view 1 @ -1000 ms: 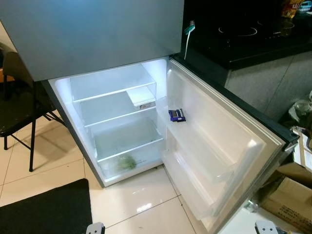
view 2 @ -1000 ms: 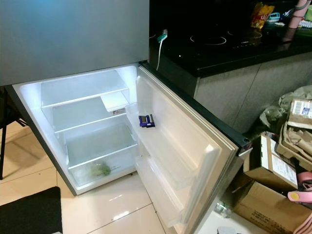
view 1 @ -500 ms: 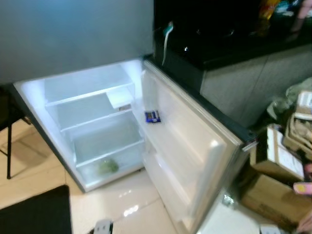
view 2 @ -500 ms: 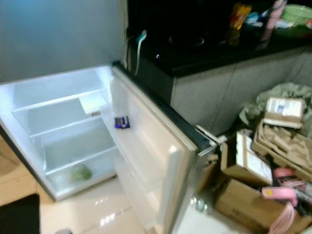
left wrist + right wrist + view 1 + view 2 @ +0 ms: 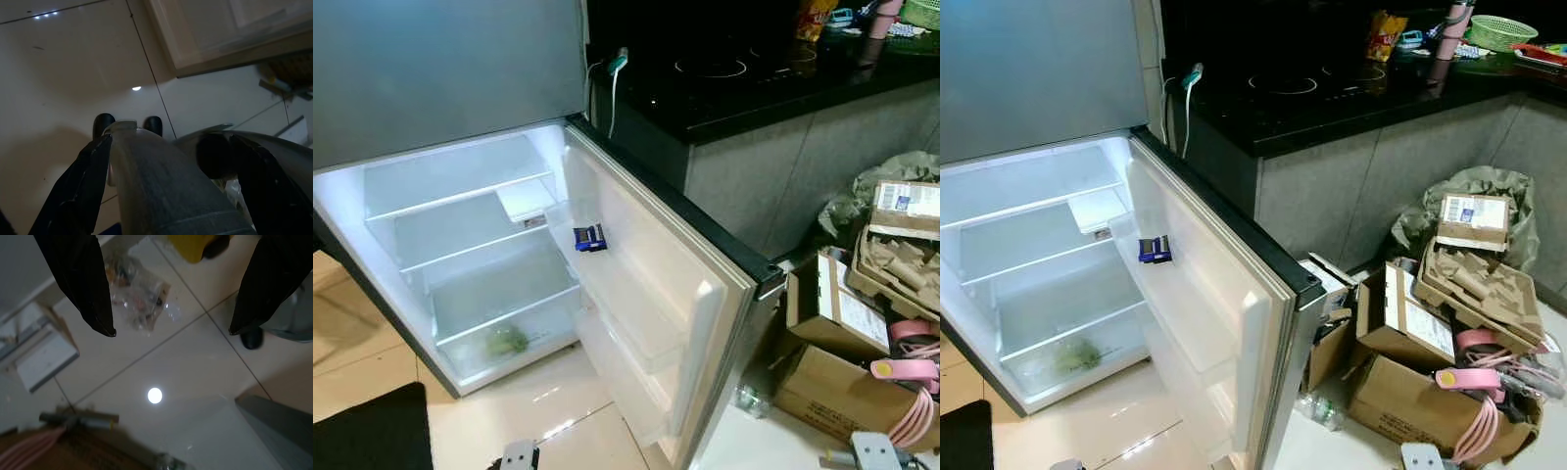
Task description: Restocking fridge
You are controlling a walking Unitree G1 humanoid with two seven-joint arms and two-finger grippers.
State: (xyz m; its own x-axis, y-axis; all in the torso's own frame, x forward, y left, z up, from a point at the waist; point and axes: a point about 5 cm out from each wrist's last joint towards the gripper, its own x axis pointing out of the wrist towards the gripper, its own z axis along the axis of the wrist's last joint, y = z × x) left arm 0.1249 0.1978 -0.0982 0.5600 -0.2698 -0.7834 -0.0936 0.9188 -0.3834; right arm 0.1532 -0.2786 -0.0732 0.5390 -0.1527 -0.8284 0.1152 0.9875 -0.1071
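Ahead: fridge [image 5: 460, 245] lit and open, door [image 5: 656, 284] swung out toward the counter [image 5: 1332, 88], its long edge running from hinge down toward the camera. Small blue packet [image 5: 590, 237] lying flat in the upper door shelf; something green [image 5: 506, 340] in the bottom drawer (too blurred to name). Cardboard boxes [image 5: 1410, 372] piled right of the door. Right gripper [image 5: 171, 328] hanging over floor tiles, fingers spread wide, holding nothing. Left gripper [image 5: 161, 166] low beside a grey limb; jaws open.

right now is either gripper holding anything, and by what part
No. The right gripper is open over bare floor with nothing between its fingers. The left gripper hangs over the floor too, and nothing shows in its grasp, though its view is dark.
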